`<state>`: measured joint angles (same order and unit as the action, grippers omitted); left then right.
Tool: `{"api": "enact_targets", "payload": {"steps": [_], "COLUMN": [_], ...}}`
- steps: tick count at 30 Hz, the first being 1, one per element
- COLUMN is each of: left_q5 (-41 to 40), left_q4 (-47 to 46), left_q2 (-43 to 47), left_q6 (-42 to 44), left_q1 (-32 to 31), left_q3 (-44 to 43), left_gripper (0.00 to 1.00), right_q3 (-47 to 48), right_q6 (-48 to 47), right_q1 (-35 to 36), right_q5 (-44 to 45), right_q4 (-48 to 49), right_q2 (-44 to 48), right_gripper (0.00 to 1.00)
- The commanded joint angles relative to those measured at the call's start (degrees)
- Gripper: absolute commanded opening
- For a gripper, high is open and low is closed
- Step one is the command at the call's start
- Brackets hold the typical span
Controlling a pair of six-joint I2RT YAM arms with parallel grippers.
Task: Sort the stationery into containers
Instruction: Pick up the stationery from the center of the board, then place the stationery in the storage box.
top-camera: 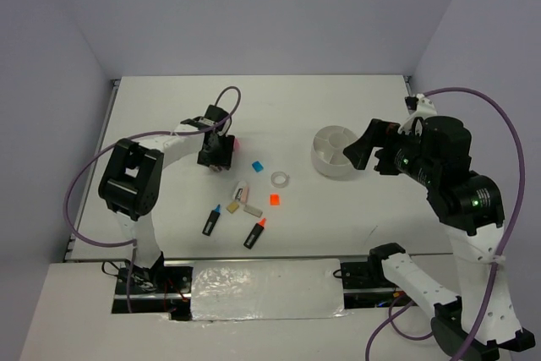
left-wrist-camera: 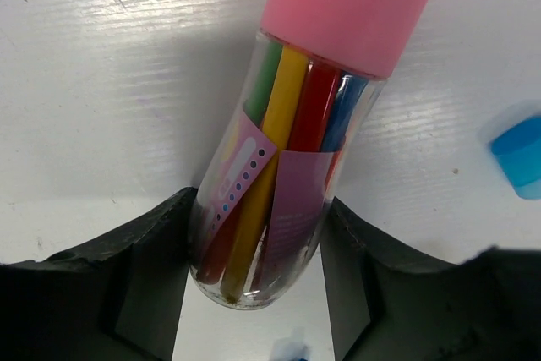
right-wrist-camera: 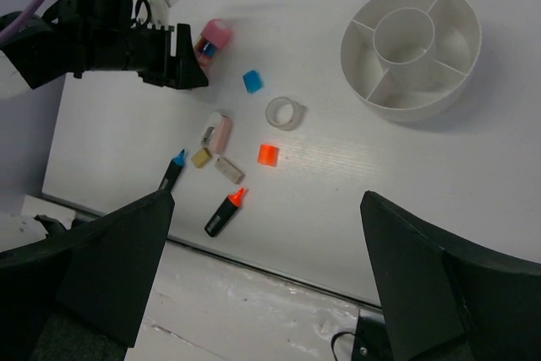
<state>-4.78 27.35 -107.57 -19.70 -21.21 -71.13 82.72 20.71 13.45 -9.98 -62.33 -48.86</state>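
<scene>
Flanking clear, pink-capped cylinder

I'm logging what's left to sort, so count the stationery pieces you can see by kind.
Black markers: 2
Pink-capped tube of coloured pens: 1
Clear tape ring: 1
Pink eraser: 1
Marker caps, blue, orange: 2
Small blocks, tan: 2
Total: 9
</scene>
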Motion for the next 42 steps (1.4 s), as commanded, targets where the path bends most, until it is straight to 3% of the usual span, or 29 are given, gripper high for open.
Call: {"api": "enact_targets", "payload": {"steps": [1, 5, 9, 13, 17, 21, 28, 31, 36, 37, 38, 39, 41, 42], "left_q5": [2.6, 13.4, 28.6, 39.4, 41.2, 43.1, 42.4, 42.0, 43.7, 43.2, 42.3, 40.2, 37.7, 33.7], "left_q4": [-1.9, -11.1, -23.0, -34.0, -37.5, -37.6, -36.1, -35.0, -34.7, -33.2, -32.2, -31.2, -28.8, -27.6], "left_q2": [5.6, 17.2, 27.2, 29.9, 33.0, 35.0, 38.2, 38.7, 38.8, 38.8, 38.8, 38.8, 38.9, 38.9], "left_q6": [0.0, -0.3, -5.5, -9.7, -8.5, -8.0, -6.7, -5.8, -5.1, -4.6, -4.4, -3.8, -3.4, -3.7], "left_q1": [-0.5, -0.9, -1.8, -3.9, -7.4, -7.6, -7.8, -7.7, -7.8, -7.8, -7.8, -7.8, -7.7, -7.7], "left_q3": [-0.1, 3.6, 10.1, 13.9, 15.1, 15.5, 16.3, 16.3, 16.0, 15.8, 15.2, 15.1, 14.4, 14.0], "left_gripper": [0.0, 0.0, 0.0, 0.0, 0.0, 0.0, 0.0, 0.0, 0.01, 0.05, 0.09, 0.13, 0.45, 0.97], "right_q3": [-3.5, -10.8, -15.6, -11.7, -2.8, 1.4, 3.9, 3.1, -2.6, -2.8, -3.1, -3.0, -3.8, -3.7], "right_q6": [3.6, 18.1, 26.7, 29.1, 27.6, 28.2, 26.0, 24.8, 24.3, 24.2, 24.1, 24.6, 24.1, 22.5], "right_q1": [-0.4, -0.1, 5.3, 12.2, 20.3, 22.5, 24.5, 25.4, 25.2, 25.3, 25.2, 25.3, 25.1, 25.0], "right_q5": [-1.2, -7.8, -1.6, -0.1, 6.1, 8.3, 2.2, -0.1, -3.4, -4.2, -5.7, -7.3, -8.8, -8.0], "right_q4": [7.4, 19.7, 31.0, 36.1, 32.5, 30.2, 28.2, 29.3, 36.2, 37.2, 37.5, 37.2, 38.2, 37.8], "right_q2": [0.7, 1.6, -1.7, -10.3, -20.1, -25.5, -29.7, -29.6, -26.7, -26.6, -26.6, -26.7, -26.3, -25.4], "right_gripper": [1.0, 1.0, 1.0, 1.0, 1.0, 1.0, 0.96, 0.88, 0.55, 0.32, 0.01, 0.0, 0.0, 0.0]}}
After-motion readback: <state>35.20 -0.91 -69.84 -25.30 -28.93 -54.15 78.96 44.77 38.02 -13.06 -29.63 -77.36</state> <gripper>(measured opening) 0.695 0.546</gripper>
